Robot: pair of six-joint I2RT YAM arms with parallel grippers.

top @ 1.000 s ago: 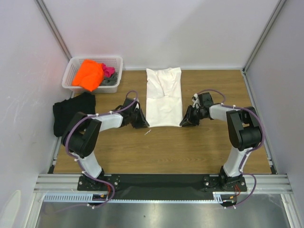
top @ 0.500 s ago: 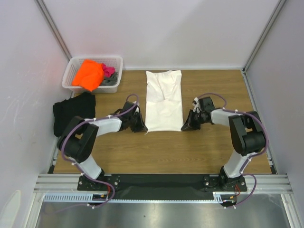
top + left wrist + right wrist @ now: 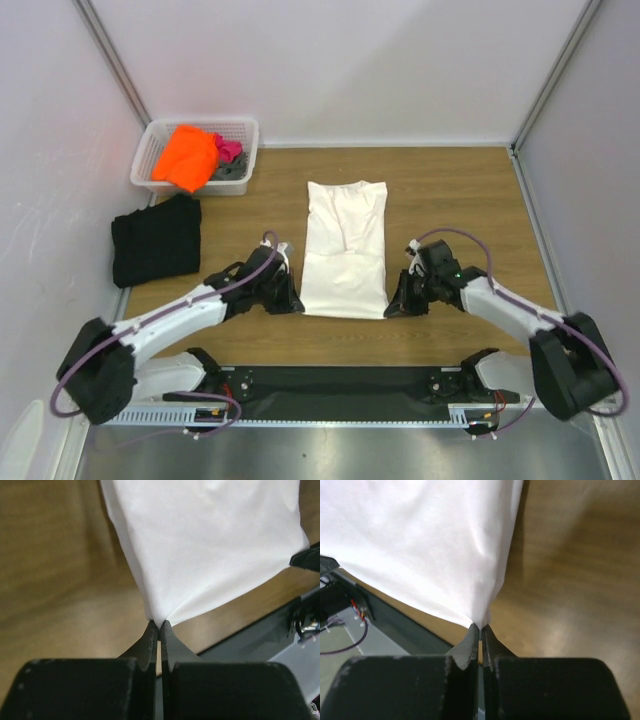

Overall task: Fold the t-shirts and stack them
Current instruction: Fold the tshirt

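Note:
A white t-shirt (image 3: 345, 250), folded into a long strip, lies on the table's middle, neck end far. My left gripper (image 3: 296, 305) is shut on its near left corner, seen pinched in the left wrist view (image 3: 159, 623). My right gripper (image 3: 389, 309) is shut on its near right corner, seen pinched in the right wrist view (image 3: 480, 625). A folded black t-shirt (image 3: 155, 240) lies at the left. Orange (image 3: 187, 156), pink (image 3: 229, 150) and grey (image 3: 232, 172) t-shirts sit in the basket.
A white lattice basket (image 3: 150, 148) stands at the back left corner. The table's near edge and black base rail (image 3: 330, 383) lie just below the shirt's near hem. White walls close in both sides.
Both grippers have pulled the white shirt's near corners toward the near edge, sliding the whole shirt nearer. The arms have drawn back, elbows out to the sides.

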